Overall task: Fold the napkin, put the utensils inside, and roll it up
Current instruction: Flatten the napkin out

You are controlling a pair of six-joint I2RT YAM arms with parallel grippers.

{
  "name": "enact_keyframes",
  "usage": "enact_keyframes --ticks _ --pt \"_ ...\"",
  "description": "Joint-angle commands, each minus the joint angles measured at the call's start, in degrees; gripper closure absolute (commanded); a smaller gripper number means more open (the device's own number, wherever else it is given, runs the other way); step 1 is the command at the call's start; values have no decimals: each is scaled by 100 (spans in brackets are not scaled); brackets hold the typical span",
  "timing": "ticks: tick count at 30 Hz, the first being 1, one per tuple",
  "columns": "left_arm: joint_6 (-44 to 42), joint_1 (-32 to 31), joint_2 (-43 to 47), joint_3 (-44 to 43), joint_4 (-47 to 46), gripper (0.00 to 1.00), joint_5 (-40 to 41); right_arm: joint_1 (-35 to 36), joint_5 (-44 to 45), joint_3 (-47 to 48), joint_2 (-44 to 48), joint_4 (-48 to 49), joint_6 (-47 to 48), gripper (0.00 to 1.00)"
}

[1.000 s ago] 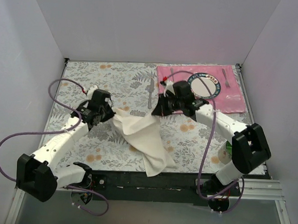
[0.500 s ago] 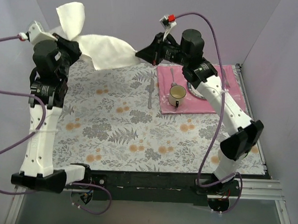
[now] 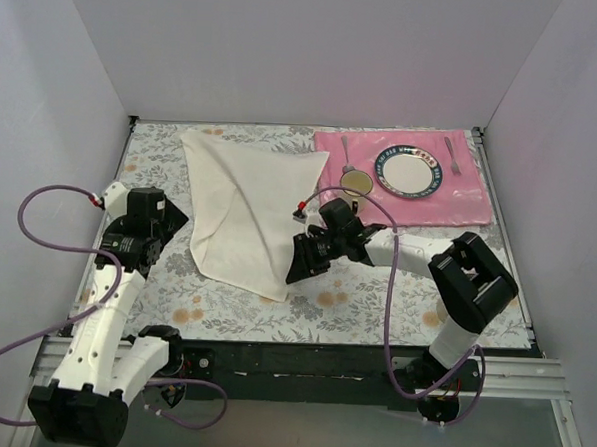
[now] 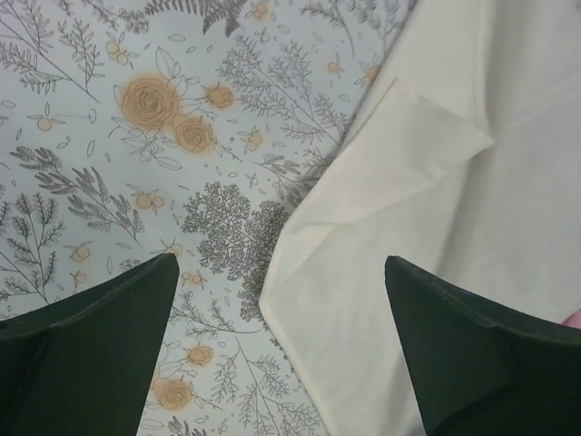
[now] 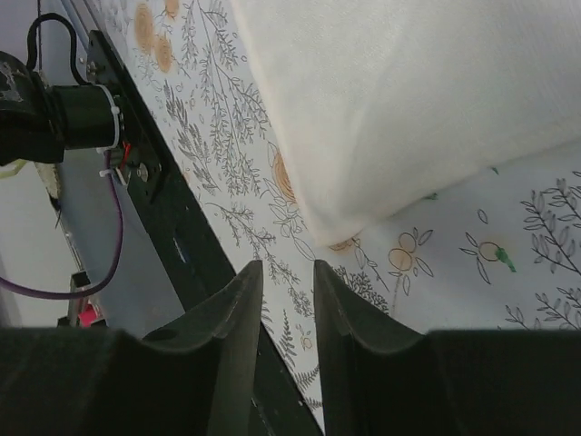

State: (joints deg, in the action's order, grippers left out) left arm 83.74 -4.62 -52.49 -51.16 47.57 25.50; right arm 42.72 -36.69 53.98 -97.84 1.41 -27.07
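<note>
The off-white napkin (image 3: pixel 244 206) lies spread flat on the floral table, one corner pointing toward the near edge. My left gripper (image 3: pixel 179 217) sits at its left edge. In the left wrist view that gripper (image 4: pixel 281 263) is wide open over a napkin (image 4: pixel 436 227) corner, with nothing gripped. My right gripper (image 3: pixel 294 268) is low at the napkin's near right corner. It (image 5: pixel 288 265) is open by a narrow gap with only table between the fingers, and the napkin (image 5: pixel 408 100) corner lies just ahead of the tips. The fork and small spoon are in view.
At the back right a pink placemat (image 3: pixel 460 197) carries a plate (image 3: pixel 409 174), a cup (image 3: pixel 356 182), a fork (image 3: pixel 452 156) and a small spoon (image 3: pixel 347 144). The table's black front rail (image 5: pixel 172 227) runs close beside my right gripper.
Both arms came down from holding the napkin stretched high at the back. The napkin now lies on the table and both grippers have opened and let it go.
</note>
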Motion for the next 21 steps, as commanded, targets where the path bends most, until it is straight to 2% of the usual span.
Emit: enact_keyframes --ticks 1,4,6,7,8,9,11,12,13,15,19,21 --pt "-225 14 722 -237 -150 2 167 114 503 288 696 -157 534 57" --pt "-455 14 145 -508 -433 2 -393 105 865 788 478 -834 1001 52" --pt "-656 23 -672 -614 -755 2 -903 105 1136 1070 398 -1037 1143 51" --pt "-1084 32 -936 -615 -993 5 -1567 88 1181 1097 389 -1011 1099 50" --pt "-1349 32 -1652 -684 -1161 11 -1896 79 1190 1098 397 -985 1081 49" --pt "-1474 40 -2007 -842 -1197 20 -2047 70 1121 1080 406 -950 1029 50" --pt "-2009 32 -2711 -1361 -1302 22 -2537 52 1024 1019 441 -818 1011 49" --pt "-2177 -3 -3306 -1449 -1555 20 -2541 35 962 992 459 -800 993 49" --pt "-2474 -4 -3633 -1928 -1471 19 -2541 9 909 879 529 -739 984 49" --pt "-2835 -91 -4484 -2318 -1426 15 -2734 -27 848 755 617 -686 993 49" --pt "-3171 -267 -5471 -3083 -1531 15 -1997 -141 778 404 889 -589 993 49" --pt "-3311 -407 -5631 -3278 -1785 15 -1751 -167 725 342 977 -589 993 49"
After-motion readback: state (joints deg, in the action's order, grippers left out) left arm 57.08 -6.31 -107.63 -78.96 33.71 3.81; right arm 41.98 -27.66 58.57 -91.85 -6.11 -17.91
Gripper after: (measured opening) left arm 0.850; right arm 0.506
